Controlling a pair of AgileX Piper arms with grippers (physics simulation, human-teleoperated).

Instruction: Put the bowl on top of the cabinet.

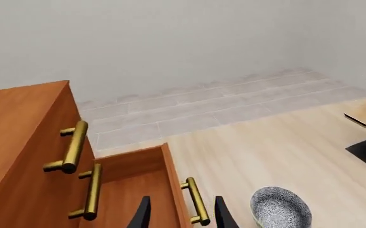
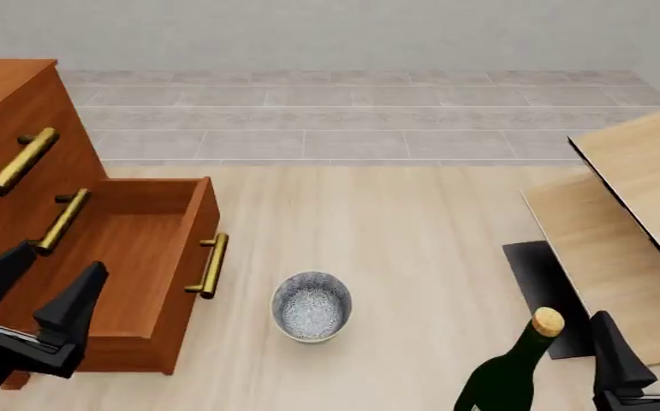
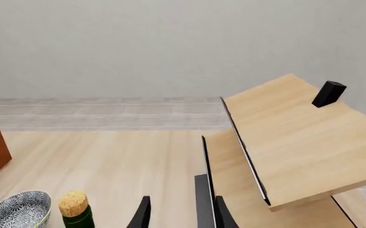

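The bowl (image 2: 312, 306) sits upright on the pale wood table, just right of the cabinet's pulled-out drawer (image 2: 135, 257); it also shows in the left wrist view (image 1: 281, 208) and the right wrist view (image 3: 18, 209). The reddish-brown cabinet (image 2: 10, 128) stands at the left with brass handles (image 2: 15, 161). My left gripper (image 2: 35, 289) hovers open and empty over the open drawer's near left part. In its wrist view the left gripper (image 1: 183, 216) frames the drawer handle (image 1: 197, 202) beyond the fingertips. My right gripper (image 2: 647, 342) is open and empty at the near right.
A green bottle with a cork (image 2: 524, 364) stands just left of the right gripper, between it and the bowl. Pale light-wood boards with black edges (image 2: 638, 197) slope at the right, with a dark mat (image 2: 541, 274) beneath. A small black block (image 3: 329, 93) rests on the upper board.
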